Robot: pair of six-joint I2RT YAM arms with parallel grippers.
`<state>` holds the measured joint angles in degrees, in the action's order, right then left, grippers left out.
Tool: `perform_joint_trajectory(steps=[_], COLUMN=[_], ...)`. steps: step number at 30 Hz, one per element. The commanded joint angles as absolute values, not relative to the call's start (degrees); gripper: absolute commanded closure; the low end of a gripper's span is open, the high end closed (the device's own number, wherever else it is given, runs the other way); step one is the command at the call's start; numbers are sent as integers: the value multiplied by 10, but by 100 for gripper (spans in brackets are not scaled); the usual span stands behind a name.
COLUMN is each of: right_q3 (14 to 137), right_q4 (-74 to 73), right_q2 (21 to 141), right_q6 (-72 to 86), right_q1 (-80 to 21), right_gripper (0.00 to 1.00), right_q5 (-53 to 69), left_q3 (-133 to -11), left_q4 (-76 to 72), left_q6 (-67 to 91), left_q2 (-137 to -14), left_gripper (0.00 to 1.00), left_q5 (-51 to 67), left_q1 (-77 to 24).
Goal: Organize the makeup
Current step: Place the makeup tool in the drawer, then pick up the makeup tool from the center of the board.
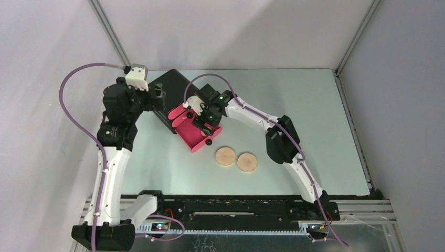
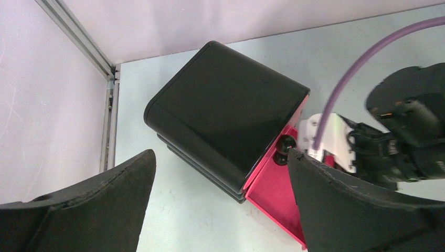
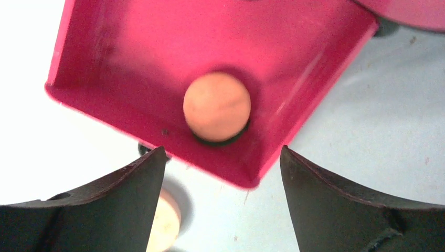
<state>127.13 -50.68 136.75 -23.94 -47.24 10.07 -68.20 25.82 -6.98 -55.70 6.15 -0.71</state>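
Black box (image 2: 225, 121) sits under your left gripper (image 2: 220, 163), fingers spread wide, holding nothing. Your right gripper (image 3: 223, 157), also released, hangs over the pulled-out pink drawer (image 3: 131, 47), where the peach round (image 3: 216, 106) lies; tan discs (image 1: 225, 156) (image 1: 246, 162) rest side by side on the table (image 1: 315, 131) further right

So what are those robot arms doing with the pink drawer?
They are tidying makeup into a black box with pink drawers. The right gripper hangs open over a pulled-out pink drawer, and a small peach round lies inside it. The left gripper is open too, close to the box and holding nothing. Two tan discs lie on the table near the drawer, not put away yet.
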Motion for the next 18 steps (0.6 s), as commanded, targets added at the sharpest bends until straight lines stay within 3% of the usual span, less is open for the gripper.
perform_joint_trajectory(steps=[1,8,18], right_q3=[1201,1097,1164], right_q4=[-468,-446,-481], right_q2=[1241,1175,1274], right_q6=[-236,-245,-231], right_q1=[-456,-395,-291], right_gripper=[9,2,0], right_q5=[85,57,72], left_q3=[-667,-666,-666], left_q4=[244,243,244], left_q6=[-72,-72,-73], left_q2=[-548,-546,-548], left_gripper=[0,0,0], left_q5=[61,60,59], left_q1=[-2,-2,-2])
